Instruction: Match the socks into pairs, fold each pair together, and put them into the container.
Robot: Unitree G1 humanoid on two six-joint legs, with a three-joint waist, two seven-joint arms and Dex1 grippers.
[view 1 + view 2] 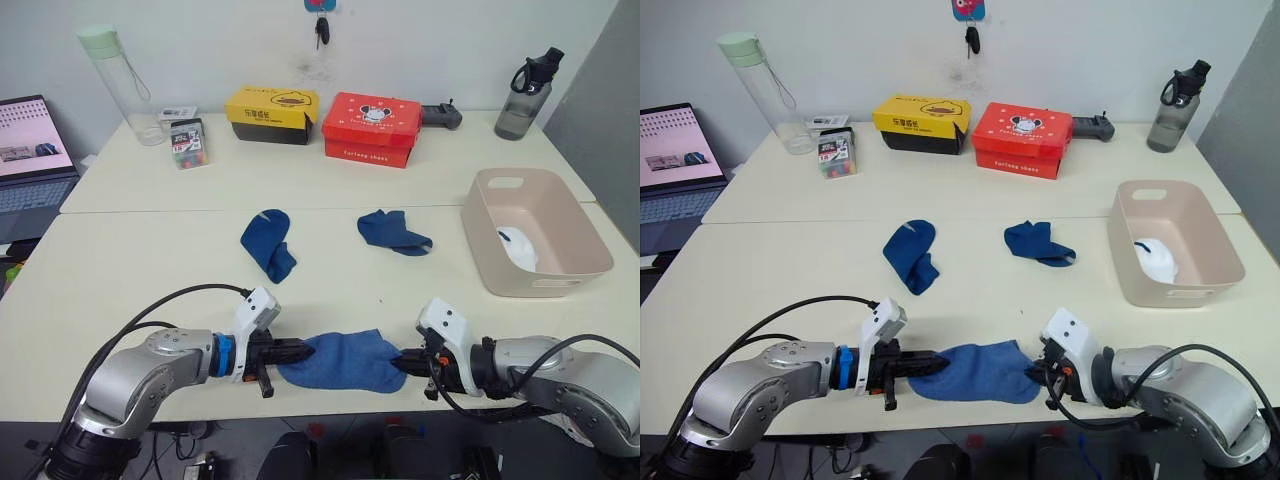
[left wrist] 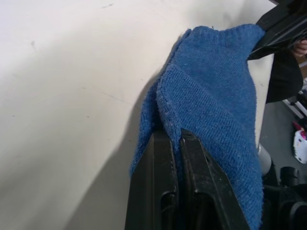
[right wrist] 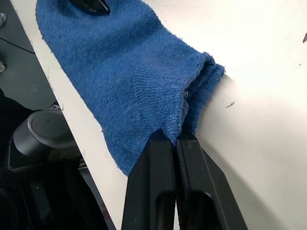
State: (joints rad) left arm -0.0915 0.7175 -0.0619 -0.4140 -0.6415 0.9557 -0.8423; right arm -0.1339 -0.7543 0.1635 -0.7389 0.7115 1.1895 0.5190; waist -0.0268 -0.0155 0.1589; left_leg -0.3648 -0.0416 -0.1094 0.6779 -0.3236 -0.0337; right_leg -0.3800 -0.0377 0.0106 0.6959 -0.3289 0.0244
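Note:
A blue sock pair (image 1: 342, 362) lies stretched along the table's near edge. My left gripper (image 1: 303, 350) is shut on its left end, and my right gripper (image 1: 400, 362) is shut on its right end. The wrist views show the blue knit (image 2: 211, 96) pinched between each pair of black fingers (image 3: 163, 163). Two more blue socks lie mid-table, one (image 1: 268, 243) to the left and one (image 1: 392, 232) to the right. The pinkish-beige container (image 1: 580, 240) stands at the right with a white sock bundle (image 1: 519, 248) inside.
Along the far side stand a yellow-and-black box (image 1: 271, 113), a red box (image 1: 372, 127), a clear bottle (image 1: 122, 82), a grey bottle (image 1: 526, 95) and a small marker box (image 1: 188, 142). A laptop (image 1: 30, 160) sits at the far left.

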